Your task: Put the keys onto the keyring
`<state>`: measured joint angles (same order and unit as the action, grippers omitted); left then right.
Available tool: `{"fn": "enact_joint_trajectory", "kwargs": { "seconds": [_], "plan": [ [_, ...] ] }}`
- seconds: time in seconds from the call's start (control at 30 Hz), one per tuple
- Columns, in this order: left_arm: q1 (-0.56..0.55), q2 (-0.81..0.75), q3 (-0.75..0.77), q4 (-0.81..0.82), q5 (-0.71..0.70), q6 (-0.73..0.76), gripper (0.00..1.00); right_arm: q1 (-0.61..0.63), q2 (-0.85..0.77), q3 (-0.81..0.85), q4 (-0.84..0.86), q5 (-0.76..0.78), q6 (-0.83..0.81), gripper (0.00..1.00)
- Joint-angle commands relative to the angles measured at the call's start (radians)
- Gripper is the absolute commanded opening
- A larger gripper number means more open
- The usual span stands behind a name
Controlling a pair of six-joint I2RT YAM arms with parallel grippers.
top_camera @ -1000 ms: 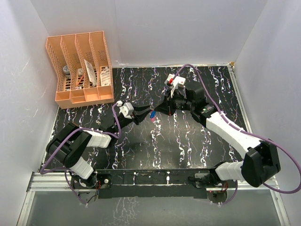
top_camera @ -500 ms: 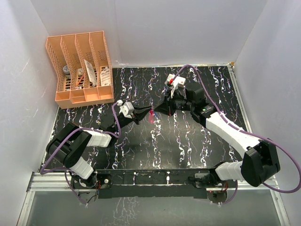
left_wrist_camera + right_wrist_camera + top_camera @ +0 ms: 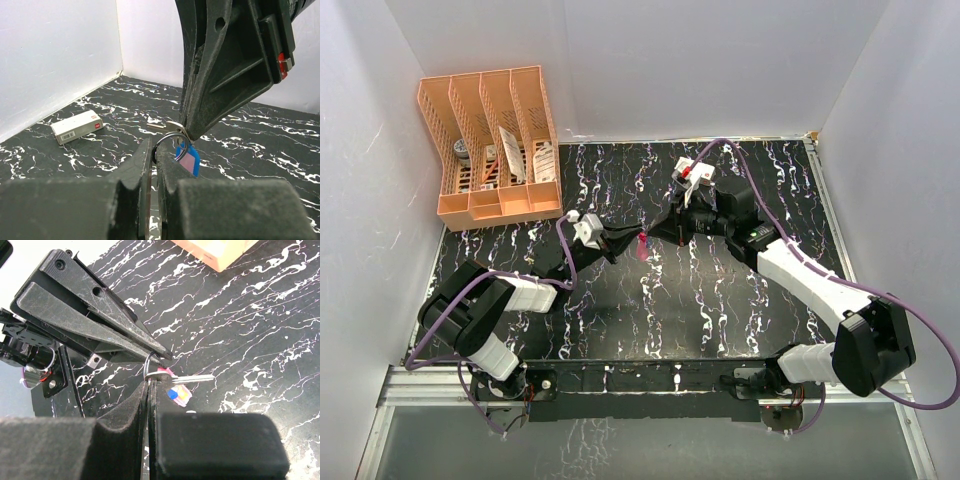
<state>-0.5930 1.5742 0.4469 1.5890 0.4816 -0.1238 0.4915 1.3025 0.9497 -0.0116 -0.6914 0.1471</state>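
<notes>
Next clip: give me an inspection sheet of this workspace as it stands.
Surface: black, white-veined tabletop.
Job's things: keyring held above the table; pink key and blue key hang at it.
Clutter: white box lying flat; peach file organizer in the far left corner, holding small items.
Tools: left tool shut on the keyring and right tool on a silver key at it, from opposite sides.
Cables: purple cables run along both arms.
Surroundings: white walls on three sides.

Overhead looking down, two wrist views close, sharing keyring (image 3: 169, 134)
</notes>
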Motion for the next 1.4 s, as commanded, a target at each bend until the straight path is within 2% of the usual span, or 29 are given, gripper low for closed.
{"fn": "enact_joint_trajectory", "kwargs": {
  "seconds": [0.0,0.3,0.6,0.87,1.17,1.37],
  "plan": [
    [-0.005,-0.042,0.003,0.197,-0.037,-0.041,0.0,-0.002,-0.003,-0.009,0.083,-0.01,0.021,0.0],
    [-0.005,-0.086,-0.003,0.198,-0.076,-0.066,0.0,-0.002,0.007,-0.024,0.088,0.004,0.024,0.0],
    [-0.006,-0.118,-0.001,0.198,-0.106,-0.112,0.0,-0.002,0.018,-0.06,0.189,0.005,0.086,0.0],
    [-0.005,-0.127,-0.004,0.198,-0.088,-0.124,0.0,-0.002,0.064,-0.05,0.271,-0.023,0.139,0.0],
    [-0.006,-0.122,0.002,0.198,-0.018,-0.135,0.0,-0.002,0.119,-0.008,0.286,-0.037,0.139,0.0],
    [-0.005,-0.123,-0.005,0.198,-0.025,-0.138,0.0,-0.002,0.124,0.007,0.278,-0.033,0.138,0.0]
  ]
}}
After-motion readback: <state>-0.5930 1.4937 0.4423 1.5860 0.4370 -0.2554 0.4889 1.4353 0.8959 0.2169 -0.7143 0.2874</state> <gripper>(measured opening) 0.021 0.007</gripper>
